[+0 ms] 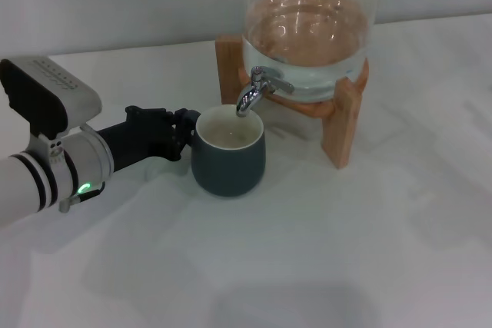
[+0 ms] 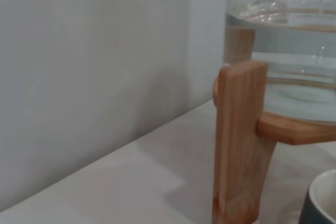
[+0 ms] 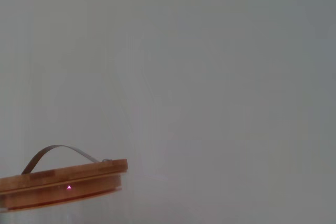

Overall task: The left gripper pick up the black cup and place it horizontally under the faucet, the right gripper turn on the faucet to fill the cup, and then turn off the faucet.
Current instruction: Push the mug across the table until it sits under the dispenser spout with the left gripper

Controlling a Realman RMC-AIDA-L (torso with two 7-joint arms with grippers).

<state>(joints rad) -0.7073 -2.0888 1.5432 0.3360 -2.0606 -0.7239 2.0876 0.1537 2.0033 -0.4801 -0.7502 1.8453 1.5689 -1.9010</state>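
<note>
The black cup (image 1: 228, 163) stands upright on the white table, its cream inside open right under the spout of the chrome faucet (image 1: 254, 91). My left gripper (image 1: 183, 132) reaches in from the left and is shut at the cup's left side, where the handle is hidden behind its fingers. A piece of the cup's rim shows in the left wrist view (image 2: 321, 203). No water runs from the faucet. My right gripper is out of view in every frame.
The glass dispenser (image 1: 307, 28) holds water and sits on a wooden stand (image 1: 342, 124), also in the left wrist view (image 2: 239, 140). Its wooden lid (image 3: 63, 182) shows in the right wrist view. A grey wall runs behind the white table (image 1: 307, 266).
</note>
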